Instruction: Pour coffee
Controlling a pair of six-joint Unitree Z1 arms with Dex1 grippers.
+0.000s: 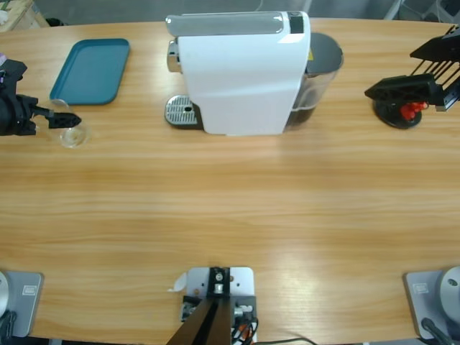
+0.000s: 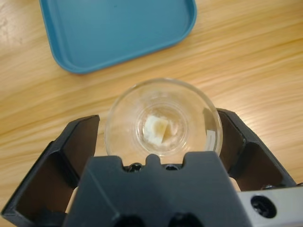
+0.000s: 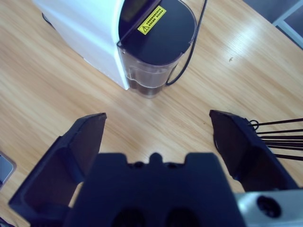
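Glass cup (image 2: 163, 120), clear and round, sits between the jaws of the left gripper (image 2: 161, 137) at the centre of the left wrist view; the jaws flank its sides closely, but whether they actually press on the glass cannot be told. Only a whitish, cube-like piece shows at the cup's bottom (no dark coffee is visible in it). In the high view the cup (image 1: 72, 133) stands on the wooden table (image 1: 230, 208) at the far left, just below a teal tray (image 1: 90, 70). A white coffee machine (image 1: 241, 72) occupies the upper middle, its metal drip grate (image 1: 181, 111) bare. So the task looks early: the cup apparently has yet to reach the grate and be filled. The right gripper (image 3: 158, 127), at the upper right of the high view (image 1: 392, 90), has its jaws spread wide and holds nothing. Bare table lies between cup and grate, though the cup sits near the frame's left edge.
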